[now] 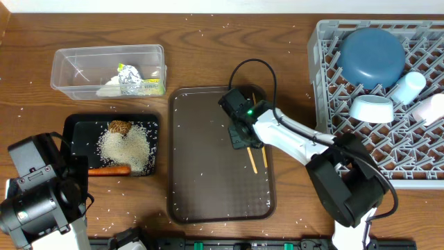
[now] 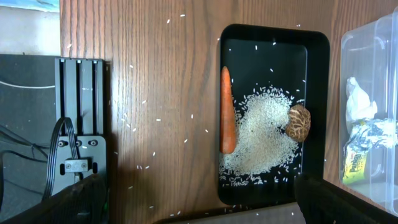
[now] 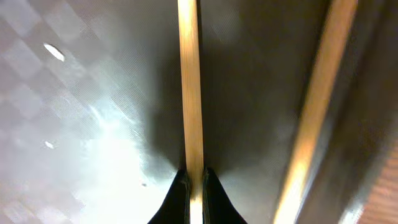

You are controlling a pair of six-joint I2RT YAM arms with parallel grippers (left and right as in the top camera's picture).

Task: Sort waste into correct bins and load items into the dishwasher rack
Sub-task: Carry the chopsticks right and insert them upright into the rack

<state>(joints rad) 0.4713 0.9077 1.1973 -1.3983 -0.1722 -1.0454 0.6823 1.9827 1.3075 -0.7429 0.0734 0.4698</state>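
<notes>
My right gripper (image 1: 243,132) (image 3: 194,186) is down on the brown serving tray (image 1: 201,173), shut on one wooden chopstick (image 3: 189,93). The other chopstick (image 3: 317,112) lies beside it, and both ends (image 1: 252,161) stick out past the gripper. My left gripper (image 2: 202,214) is open and empty over bare table, just short of the black tray (image 2: 273,37). That tray holds the carrot (image 2: 227,118), brown lump (image 2: 300,122) and rice (image 2: 261,137). The clear tub (image 1: 76,66) holds the foil ball (image 1: 130,78), tissue (image 1: 109,89) and packet (image 1: 154,86).
The grey rack (image 1: 326,76) at the right carries the dark-blue dish (image 1: 371,55), white bowl (image 1: 372,109), light-blue cup (image 1: 406,87) and white cup (image 1: 433,107). Stray rice grains dot the table and the serving tray. The left arm's wrist and gripper fill the bottom-left corner.
</notes>
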